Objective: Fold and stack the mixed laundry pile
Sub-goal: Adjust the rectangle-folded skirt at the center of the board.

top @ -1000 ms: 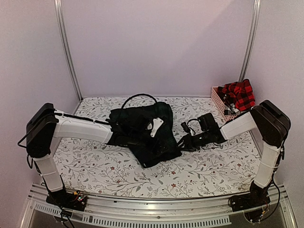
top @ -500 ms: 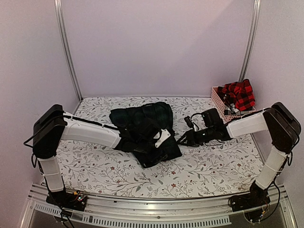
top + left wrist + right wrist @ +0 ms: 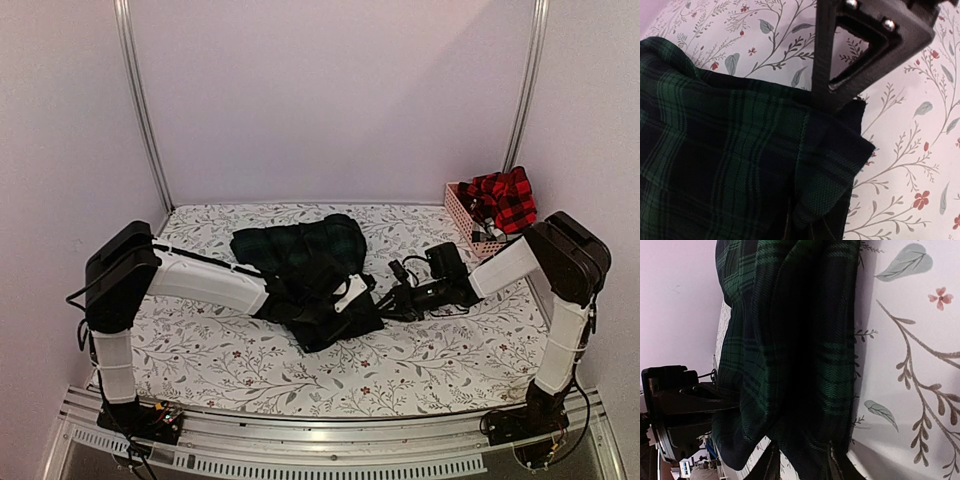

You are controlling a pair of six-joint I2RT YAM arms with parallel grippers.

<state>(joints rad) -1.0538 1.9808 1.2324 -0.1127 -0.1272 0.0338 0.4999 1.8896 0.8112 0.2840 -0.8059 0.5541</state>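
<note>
The right end effector (image 3: 388, 300) has both fingers closing on the right edge of the one dark green tartan piece (image 3: 300, 265). The left end effector (image 3: 358, 292) touches its near right corner, and is nearly closed. The piece lies in the middle of the tabletop (image 3: 450, 350); one red-and-black checked shirt (image 3: 500, 200) sits in one pink basket (image 3: 458, 207), far right.

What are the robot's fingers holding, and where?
Left fingers pinch the green tartan cloth at its folded corner. Right fingers flank its edge; grip unclear.
</note>
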